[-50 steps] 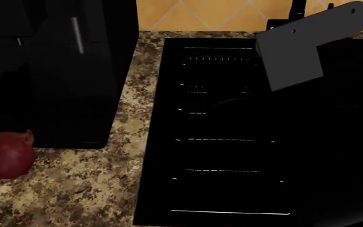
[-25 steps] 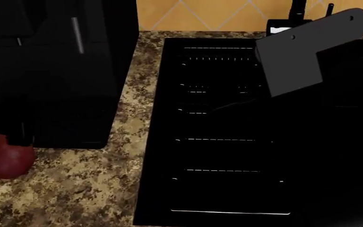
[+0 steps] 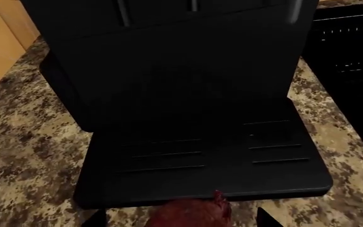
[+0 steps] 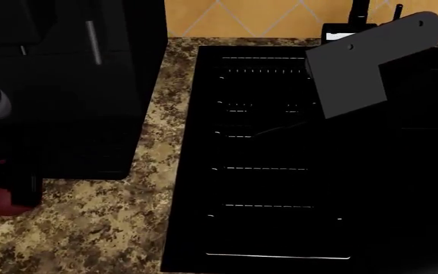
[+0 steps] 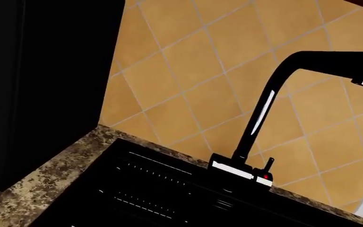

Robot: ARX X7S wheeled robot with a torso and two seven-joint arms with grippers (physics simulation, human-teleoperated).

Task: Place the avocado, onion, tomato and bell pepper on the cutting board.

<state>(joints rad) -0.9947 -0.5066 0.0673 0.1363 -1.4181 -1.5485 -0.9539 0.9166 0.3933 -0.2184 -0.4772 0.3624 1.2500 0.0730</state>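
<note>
The dark maroon round onion [image 4: 2, 202] lay on the speckled granite bench [image 4: 105, 228] at eight o'clock in the head view, just before a black boxy appliance [image 3: 188, 94]. The left claw [image 3: 178, 218] was positioned around it, fingers spread wide, presumably for grasping. The right claw's state could not be told; the cutting board was unseen.

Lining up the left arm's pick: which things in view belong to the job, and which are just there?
Job things:
- onion, on the counter, the left gripper coming down over it, still open
- avocado, tomato, bell pepper, cutting board: not in view

Just there:
- black appliance behind the onion
- black sink
- faucet
- granite counter
</note>
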